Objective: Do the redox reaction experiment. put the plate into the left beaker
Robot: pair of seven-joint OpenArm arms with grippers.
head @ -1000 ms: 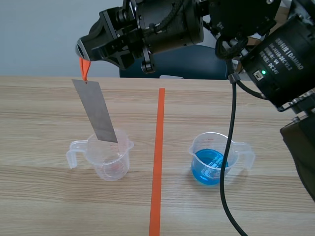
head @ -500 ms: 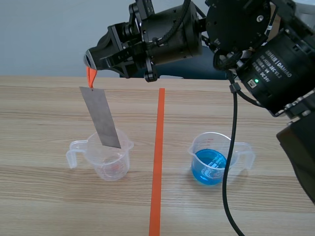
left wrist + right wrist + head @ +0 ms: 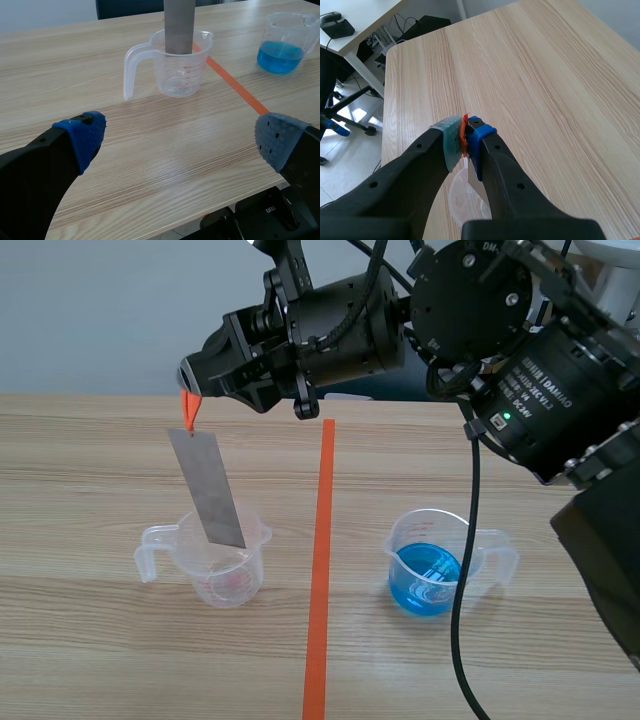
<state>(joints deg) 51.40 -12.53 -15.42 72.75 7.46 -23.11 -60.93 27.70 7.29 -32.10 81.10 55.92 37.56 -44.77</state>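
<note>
Since the right gripper (image 3: pixel 190 380) pinches only the small orange tab (image 3: pixel 189 408) at the top of the plate (image 3: pixel 208 490), we judge the grey strip free to swing, so the descent should be slow and straight. The plate hangs tilted over the left beaker (image 3: pixel 215 575), its lower end at the mouth and seemingly just inside the rim, well above the floor. We would lower it until that end rests on the bottom and the strip leans on the wall, and only then let the jaws part. A sideways drag could catch the rim and tip the light beaker. The left gripper (image 3: pixel 179 141) hangs low over the table (image 3: pixel 150 165) on the near side of the beaker, jaws spread wide with nothing between them; we would leave it there, out of the way. The right beaker (image 3: pixel 430 565) with blue liquid stands well apart, beyond the tape line.

We cannot tell whether the left beaker holds a clear liquid or nothing. In the right wrist view the fingers hide nearly all of the plate, and how the tab joins it is too small to make out
</note>
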